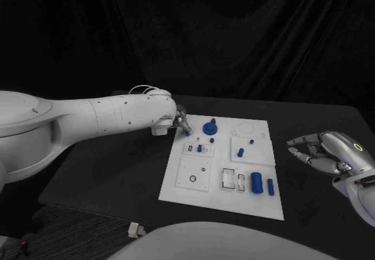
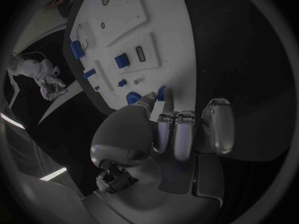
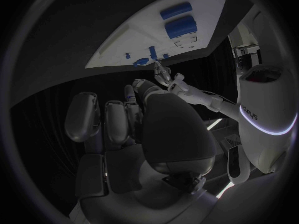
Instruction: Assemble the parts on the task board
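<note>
Right hand (image 1: pixel 327 153) idle beside task board (image 1: pixel 195 187), fingers curled, grasping nothing. Left hand (image 1: pixel 180 122) closing on small blue part (image 2: pixel 165 93) just beyond fingertips. Seat upright, gently.

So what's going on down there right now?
Left hand at white task board's far corner, fingertip by round blue part. Right hand off board, holding nothing. Nothing in the way.

Black table (image 1: pixel 117 179); dark curtain (image 1: pixel 234 49) behind; dark carpet floor (image 1: pixel 70 230).

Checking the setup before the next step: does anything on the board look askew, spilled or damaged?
Nothing stands out. The task board lies flat on the table, its blue parts on it, none spilled onto the black table.
</note>
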You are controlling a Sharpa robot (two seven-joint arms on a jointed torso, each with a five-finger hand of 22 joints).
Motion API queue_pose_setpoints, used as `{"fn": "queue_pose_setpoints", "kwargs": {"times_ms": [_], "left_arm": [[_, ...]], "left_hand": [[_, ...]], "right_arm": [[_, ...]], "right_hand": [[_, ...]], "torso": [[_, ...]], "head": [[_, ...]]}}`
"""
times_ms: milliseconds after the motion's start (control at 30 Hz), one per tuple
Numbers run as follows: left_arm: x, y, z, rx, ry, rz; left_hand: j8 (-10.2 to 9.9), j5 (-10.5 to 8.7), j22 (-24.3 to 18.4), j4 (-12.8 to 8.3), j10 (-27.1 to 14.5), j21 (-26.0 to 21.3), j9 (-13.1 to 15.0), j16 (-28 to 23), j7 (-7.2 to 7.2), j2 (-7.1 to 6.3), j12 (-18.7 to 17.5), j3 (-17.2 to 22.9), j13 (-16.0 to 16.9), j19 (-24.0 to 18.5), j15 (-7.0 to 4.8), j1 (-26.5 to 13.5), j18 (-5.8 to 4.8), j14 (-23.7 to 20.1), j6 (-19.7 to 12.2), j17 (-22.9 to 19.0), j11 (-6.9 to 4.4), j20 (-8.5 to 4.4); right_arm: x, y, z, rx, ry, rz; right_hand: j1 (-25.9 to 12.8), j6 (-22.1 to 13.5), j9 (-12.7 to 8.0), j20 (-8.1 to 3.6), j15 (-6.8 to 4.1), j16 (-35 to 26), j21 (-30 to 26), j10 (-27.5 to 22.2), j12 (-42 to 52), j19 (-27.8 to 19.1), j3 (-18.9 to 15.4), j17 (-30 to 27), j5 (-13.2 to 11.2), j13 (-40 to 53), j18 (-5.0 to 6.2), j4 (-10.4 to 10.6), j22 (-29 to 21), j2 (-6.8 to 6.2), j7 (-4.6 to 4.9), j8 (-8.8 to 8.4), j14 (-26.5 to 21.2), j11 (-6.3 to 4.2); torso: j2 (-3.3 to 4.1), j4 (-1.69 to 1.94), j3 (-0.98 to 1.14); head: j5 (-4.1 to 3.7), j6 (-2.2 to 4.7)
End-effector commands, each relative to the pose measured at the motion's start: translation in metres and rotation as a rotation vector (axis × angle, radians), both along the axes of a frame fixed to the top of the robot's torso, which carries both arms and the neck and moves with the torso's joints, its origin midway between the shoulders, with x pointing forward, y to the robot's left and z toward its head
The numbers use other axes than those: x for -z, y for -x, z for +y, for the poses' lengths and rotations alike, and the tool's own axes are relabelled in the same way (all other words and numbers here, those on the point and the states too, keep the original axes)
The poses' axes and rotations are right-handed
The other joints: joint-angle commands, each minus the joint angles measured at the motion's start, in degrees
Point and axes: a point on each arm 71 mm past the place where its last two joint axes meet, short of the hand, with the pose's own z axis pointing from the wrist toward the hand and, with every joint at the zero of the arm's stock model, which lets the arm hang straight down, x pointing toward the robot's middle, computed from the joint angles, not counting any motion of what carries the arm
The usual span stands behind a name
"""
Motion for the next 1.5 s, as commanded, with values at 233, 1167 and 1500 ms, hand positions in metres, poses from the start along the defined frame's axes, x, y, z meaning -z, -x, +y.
{"fn": "queue_pose_setpoints", "kwargs": {"times_ms": [233, 1167, 1500], "left_arm": [[0.0, 0.001, -0.001, 0.026, 0.041, -0.014], [-0.012, 0.043, 0.007, -0.026, 0.066, -0.051], [-0.012, 0.049, -0.007, -0.009, 0.085, -0.058]], "left_hand": [[-0.9, 3.16, 10.8, -3.3, 5.6, -0.3, -0.5, 0.2, -0.03, -3.11, -0.3, 10.8, 14.8, -0.1, -0.29, -2.4, 0.66, 6.0, 1.4, 15.1, -0.69, -0.52], [-1.3, 1.19, 10.9, -5.4, 5.6, 0.0, 0.5, 0.2, -0.26, -6.7, -0.4, 21.2, 14.7, 0.3, -0.57, -10.4, 0.55, 6.0, 3.5, 15.1, -0.9, -0.67], [-1.2, 0.23, 11.0, -4.9, 5.6, 0.1, 0.7, 0.2, -0.26, -6.4, -0.3, 20.7, 14.8, 0.4, -0.59, -10.9, 0.52, 6.0, 3.7, 15.1, -0.92, -0.7]], "right_arm": [[0.002, -0.001, -0.002, 0.022, 0.005, 0.013], [0.004, 0.001, -0.005, 0.035, 0.007, 0.021], [0.004, 0.003, -0.004, 0.032, 0.004, 0.022]], "right_hand": [[0.6, 0.1, -0.1, -0.08, -0.33, -0.4, -0.4, 0.1, -0.5, 0.1, 0.4, -0.2, 0.4, -8.2, -0.27, -0.2, 8.9, 0.12, 0.09, -0.2, 2.2, -0.12], [0.7, 0.1, -0.1, -0.09, -0.34, -0.7, -0.7, 0.0, -1.0, 0.0, 0.7, -0.6, 0.6, -8.6, -0.22, -0.4, 8.8, 0.16, 0.09, -0.19, 2.2, -0.13], [0.7, 0.1, -0.1, -0.09, -0.34, -0.8, -0.8, -0.1, -1.1, 0.0, 0.7, -0.6, 0.7, -8.7, -0.2, -0.5, 8.8, 0.13, 0.11, -0.21, 2.1, -0.12]], "torso": [[0.02, 0.02, 0.01], [-0.07, 0.07, 0.15], [0.01, 0.04, 0.07]], "head": [[-0.1, 0.0], [-1.3, 0.0], [-1.54, 0.0]]}}
